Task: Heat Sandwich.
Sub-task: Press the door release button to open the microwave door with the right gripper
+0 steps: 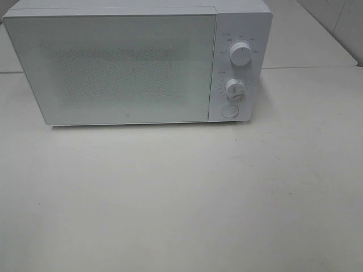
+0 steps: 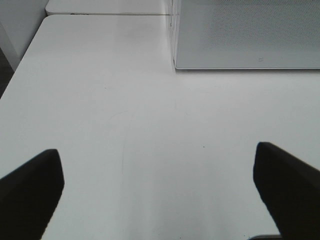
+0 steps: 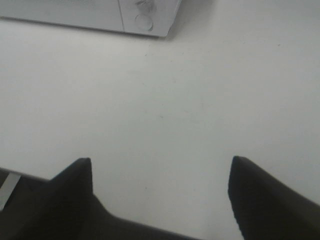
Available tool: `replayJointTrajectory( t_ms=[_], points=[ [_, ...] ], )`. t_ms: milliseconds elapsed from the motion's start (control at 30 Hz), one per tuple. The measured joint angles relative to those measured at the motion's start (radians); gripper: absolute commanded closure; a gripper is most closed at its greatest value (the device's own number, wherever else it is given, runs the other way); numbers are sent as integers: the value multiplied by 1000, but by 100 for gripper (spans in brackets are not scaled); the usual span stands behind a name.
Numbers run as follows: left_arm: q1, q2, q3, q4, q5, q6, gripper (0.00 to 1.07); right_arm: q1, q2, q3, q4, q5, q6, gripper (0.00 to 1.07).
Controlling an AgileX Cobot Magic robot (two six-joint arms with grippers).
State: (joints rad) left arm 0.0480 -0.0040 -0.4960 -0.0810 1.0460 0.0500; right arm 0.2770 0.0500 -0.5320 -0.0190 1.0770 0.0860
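Observation:
The sandwich is out of view in every frame. A white microwave (image 1: 125, 65) stands at the back of the table with its door shut. Its front corner shows in the left wrist view as the microwave (image 2: 245, 35), and its control panel edge in the right wrist view as the microwave (image 3: 100, 15). Neither arm appears in the exterior high view. My left gripper (image 2: 157, 190) hangs over bare table, open, nothing between its black fingers. My right gripper (image 3: 160, 192) is also open and empty above the table.
Two dials (image 1: 240, 54) and a round button (image 1: 229, 111) sit on the microwave's right panel. The white table (image 1: 181, 198) stretches in front of it. A second tabletop (image 1: 317, 34) adjoins at the back right.

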Motion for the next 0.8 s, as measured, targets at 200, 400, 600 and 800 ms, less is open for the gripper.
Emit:
replayJointTrajectory(
  t_ms=[200, 400, 600, 800],
  points=[
    [0, 0, 0, 0, 0, 0, 9, -87, -53, 24, 1, -27, 0, 33],
    [0, 0, 0, 0, 0, 0, 9, -131, -53, 26, 1, -28, 0, 33],
    [0, 0, 0, 0, 0, 0, 9, -132, -53, 26, 1, -28, 0, 33],
    [0, 0, 0, 0, 0, 0, 9, -132, -53, 26, 1, -28, 0, 33]
  ],
)
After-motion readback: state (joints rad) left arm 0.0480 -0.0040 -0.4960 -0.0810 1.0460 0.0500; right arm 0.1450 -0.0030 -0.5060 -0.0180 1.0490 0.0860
